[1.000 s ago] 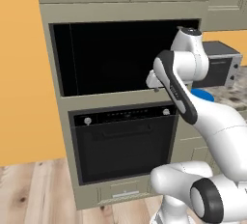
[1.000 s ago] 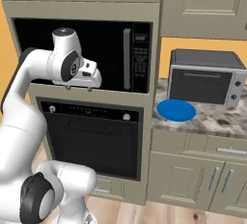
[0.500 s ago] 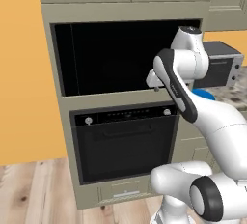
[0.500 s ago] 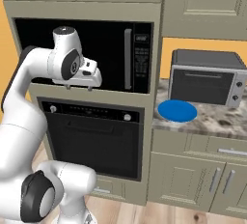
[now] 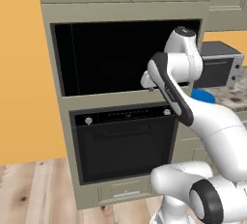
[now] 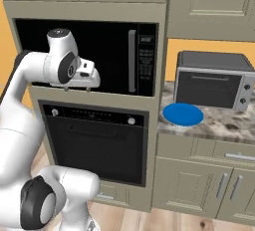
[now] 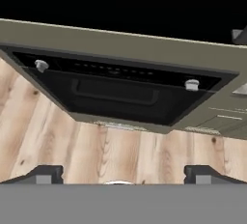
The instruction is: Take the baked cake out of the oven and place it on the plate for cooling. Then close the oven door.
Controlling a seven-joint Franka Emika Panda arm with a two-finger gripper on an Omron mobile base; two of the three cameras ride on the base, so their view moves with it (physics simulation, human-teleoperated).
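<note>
Gripper (image 6: 77, 89) up in front of the microwave (image 6: 99, 56), fingers spread wide and empty, oven door (image 5: 124, 146) shut below it.

The hand view looks down past 2 dark fingertips (image 7: 44, 174) set far apart at the oven (image 7: 120, 90): its control strip with 2 silver knobs (image 7: 41, 65), the horizontal handle (image 7: 116, 95) on the dark glass, wood floor (image 7: 72, 150) beneath. From the right base view, the blue plate (image 6: 183, 114) lies bare on the stone counter (image 6: 224, 125), just in front of the silver toaster oven (image 6: 214, 80) and well to the right of the gripper. The cake is out of sight, so I cannot tell where it lies. The arm (image 5: 193, 117) rises past the oven's right edge.
</note>
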